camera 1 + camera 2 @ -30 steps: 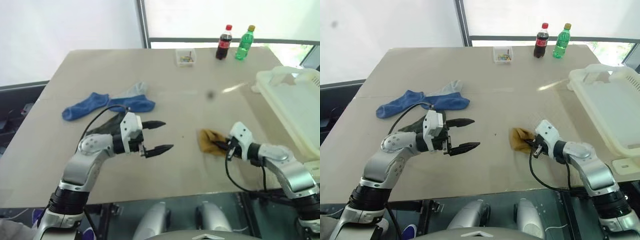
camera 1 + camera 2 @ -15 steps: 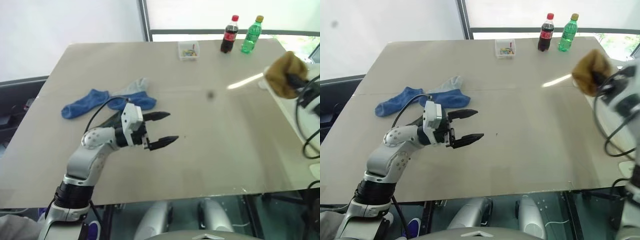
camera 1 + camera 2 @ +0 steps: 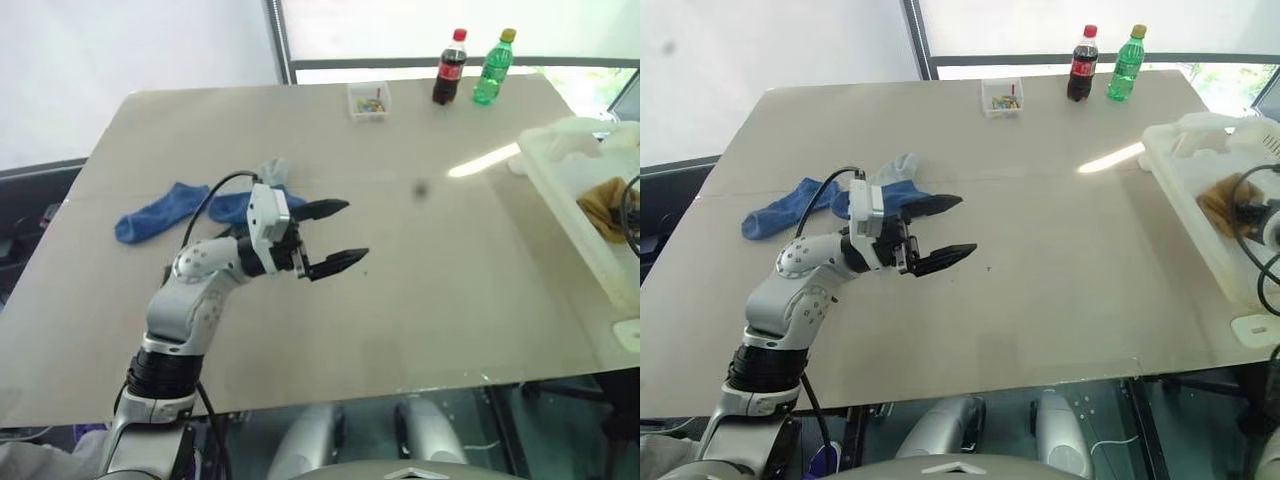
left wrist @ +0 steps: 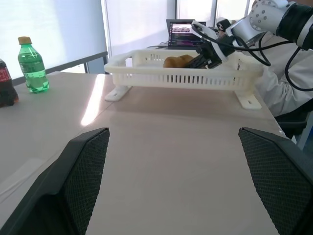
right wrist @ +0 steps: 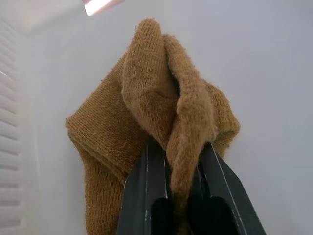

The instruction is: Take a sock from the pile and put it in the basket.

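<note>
Where ribbed, mustard knit sock in slatted basket

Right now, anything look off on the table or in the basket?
Nothing stands out. The right gripper holds the mustard sock over the basket. The blue socks lie loose on the table, and both bottles stand upright.

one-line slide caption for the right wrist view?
Right end effector shut on a mustard-yellow sock, held over the white basket floor.
</note>
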Available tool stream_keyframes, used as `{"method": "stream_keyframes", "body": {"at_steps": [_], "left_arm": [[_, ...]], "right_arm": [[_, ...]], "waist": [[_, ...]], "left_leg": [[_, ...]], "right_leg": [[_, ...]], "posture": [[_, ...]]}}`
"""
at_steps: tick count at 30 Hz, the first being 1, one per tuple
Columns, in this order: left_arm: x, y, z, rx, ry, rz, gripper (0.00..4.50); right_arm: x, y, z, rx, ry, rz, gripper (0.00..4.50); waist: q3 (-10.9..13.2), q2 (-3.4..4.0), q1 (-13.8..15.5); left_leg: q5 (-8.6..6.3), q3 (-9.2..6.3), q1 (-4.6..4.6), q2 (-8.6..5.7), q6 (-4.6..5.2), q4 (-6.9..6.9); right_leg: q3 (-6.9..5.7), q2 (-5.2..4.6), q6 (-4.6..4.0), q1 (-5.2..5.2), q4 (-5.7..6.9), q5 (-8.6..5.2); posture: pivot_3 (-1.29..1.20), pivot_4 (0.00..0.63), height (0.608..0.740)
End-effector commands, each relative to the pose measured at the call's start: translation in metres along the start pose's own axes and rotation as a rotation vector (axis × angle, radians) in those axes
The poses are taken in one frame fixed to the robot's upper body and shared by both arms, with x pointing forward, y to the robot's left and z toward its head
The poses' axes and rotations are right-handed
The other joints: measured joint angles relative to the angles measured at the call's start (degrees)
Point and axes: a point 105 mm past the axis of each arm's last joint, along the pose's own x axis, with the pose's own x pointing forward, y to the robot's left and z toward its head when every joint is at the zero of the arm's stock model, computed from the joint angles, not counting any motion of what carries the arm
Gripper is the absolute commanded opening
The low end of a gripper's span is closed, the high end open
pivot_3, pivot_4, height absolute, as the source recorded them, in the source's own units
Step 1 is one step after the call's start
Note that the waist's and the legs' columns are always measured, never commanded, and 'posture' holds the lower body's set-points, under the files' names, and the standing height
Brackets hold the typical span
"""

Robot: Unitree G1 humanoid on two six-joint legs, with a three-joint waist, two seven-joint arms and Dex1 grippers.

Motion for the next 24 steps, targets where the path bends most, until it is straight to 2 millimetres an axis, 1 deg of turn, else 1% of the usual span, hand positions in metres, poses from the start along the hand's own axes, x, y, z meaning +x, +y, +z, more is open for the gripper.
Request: {"method": "stream_keyframes", "body": {"at_steps": [1,2,3,5,6,7,8,9,12,14,16,20,21,22,23,24], "left_arm": [[0.000,-0.003,0.009,0.026,-0.026,0.015,4.50],[0.000,-0.003,0.009,0.024,-0.026,0.018,4.50],[-0.001,-0.003,0.008,0.010,-0.026,0.022,4.50],[-0.001,-0.005,0.008,-0.004,-0.024,0.022,4.50],[-0.001,-0.006,0.007,-0.014,-0.021,0.016,4.50],[-0.001,-0.007,0.007,-0.017,-0.020,0.012,4.50],[0.000,-0.008,0.007,-0.018,-0.022,0.012,4.50],[0.000,-0.008,0.008,-0.018,-0.026,0.013,4.50],[0.003,-0.006,0.008,-0.021,-0.033,0.014,4.50],[0.005,-0.007,0.006,-0.028,-0.026,0.005,4.50],[0.007,-0.007,0.003,-0.033,-0.021,0.001,4.50],[0.009,0.000,-0.002,0.009,-0.001,0.039,4.50],[0.008,0.003,-0.004,0.020,0.008,0.053,4.50],[0.007,0.006,-0.007,0.037,0.017,0.071,4.50],[0.006,0.008,-0.009,0.025,0.018,0.081,4.50],[0.003,0.011,-0.010,0.003,0.015,0.098,4.50]], "right_arm": [[0.006,-0.007,-0.003,-0.046,-0.001,-0.033,0.02],[0.006,-0.006,-0.002,-0.051,-0.001,-0.026,0.85],[0.005,-0.007,-0.001,-0.057,-0.002,-0.028,1.16],[0.000,-0.006,0.003,-0.069,-0.003,-0.014,2.12],[-0.004,-0.006,0.006,-0.089,-0.011,-0.011,2.48],[-0.008,-0.005,0.008,-0.103,-0.017,-0.003,2.75],[-0.011,-0.003,0.009,-0.111,-0.021,0.007,3.27],[-0.016,0.001,0.011,-0.103,-0.032,0.028,3.59],[-0.030,0.004,0.020,-0.065,-0.096,0.046,3.59],[-0.040,0.001,0.028,-0.056,-0.190,0.031,3.59],[-0.047,-0.002,0.027,0.064,-0.214,0.047,3.59],[-0.060,0.005,0.028,0.165,-0.280,0.111,3.59],[-0.064,0.009,0.030,0.163,-0.311,0.121,3.59],[-0.070,0.018,0.036,0.113,-0.361,0.148,3.59],[-0.077,0.032,0.040,0.009,-0.407,0.170,3.59],[-0.081,0.050,0.038,-0.113,-0.423,0.203,3.59]], "waist": [[-0.01,-0.01,0.13],[-0.01,-0.02,0.18],[-0.01,-0.02,0.20],[-0.01,-0.02,0.21],[-0.01,-0.01,0.19],[-0.01,-0.01,0.22],[-0.01,-0.01,0.23],[-0.01,-0.01,0.24],[-0.01,0.00,0.30],[-0.01,0.00,0.39],[-0.01,0.00,0.42],[-0.02,0.01,0.41],[-0.02,0.01,0.35],[-0.02,0.01,0.28],[-0.03,0.04,0.28],[-0.04,0.06,0.33]], "left_leg": [[0.00,-0.01,0.00,0.00,0.00,0.01],[0.00,-0.01,0.00,-0.01,0.00,0.02],[0.00,-0.01,-0.01,-0.01,0.00,0.03],[0.00,-0.02,-0.02,-0.01,0.00,0.03],[0.00,-0.02,-0.02,-0.02,0.00,0.03],[0.00,-0.02,-0.01,-0.01,0.00,0.03],[0.00,-0.06,-0.02,0.00,0.00,0.02],[0.00,-0.08,-0.03,0.00,0.00,0.02],[0.00,-0.08,-0.06,0.00,0.00,0.02],[0.00,-0.08,-0.08,-0.02,0.00,0.02],[0.00,-0.11,-0.08,-0.03,0.00,0.03],[0.00,-0.11,-0.08,-0.03,0.00,0.03],[0.00,-0.11,-0.06,-0.02,0.00,0.03],[0.00,-0.10,-0.06,-0.02,0.00,0.03],[0.00,-0.10,-0.06,-0.02,0.00,0.03],[0.00,-0.08,-0.06,-0.02,0.00,0.02]], "right_leg": [[-0.01,0.00,0.00,0.01,0.00,0.00],[-0.01,-0.01,0.01,0.01,0.00,0.00],[-0.01,-0.02,0.01,0.01,-0.01,0.01],[-0.01,-0.02,0.01,0.01,-0.01,0.01],[-0.01,-0.02,0.01,0.01,-0.01,0.01],[-0.01,-0.02,0.01,0.00,0.00,0.01],[-0.03,-0.01,0.01,0.00,0.00,0.01],[-0.05,-0.01,0.01,0.00,0.00,0.01],[-0.04,-0.02,0.01,-0.01,-0.01,0.01],[-0.04,-0.04,0.01,-0.02,-0.01,0.01],[-0.06,-0.04,0.01,-0.01,-0.01,0.01],[-0.06,-0.04,0.01,-0.01,0.00,0.01],[-0.05,-0.03,0.01,0.00,0.01,0.01],[-0.04,-0.03,0.01,-0.01,0.02,0.01],[-0.04,-0.02,0.01,-0.01,0.03,0.01],[-0.03,-0.03,0.01,-0.02,0.04,0.01]], "posture": [[0.00,0.150,0.740],[0.00,0.150,0.740],[0.00,0.150,0.740],[0.00,0.150,0.740],[0.00,0.150,0.740],[0.00,0.150,0.740],[0.00,0.150,0.740],[0.00,0.150,0.740],[0.00,0.150,0.740],[0.00,0.150,0.740],[0.00,0.150,0.740],[0.00,0.150,0.740],[0.00,0.150,0.740],[0.00,0.150,0.740],[0.00,0.150,0.740],[0.00,0.150,0.740]]}}
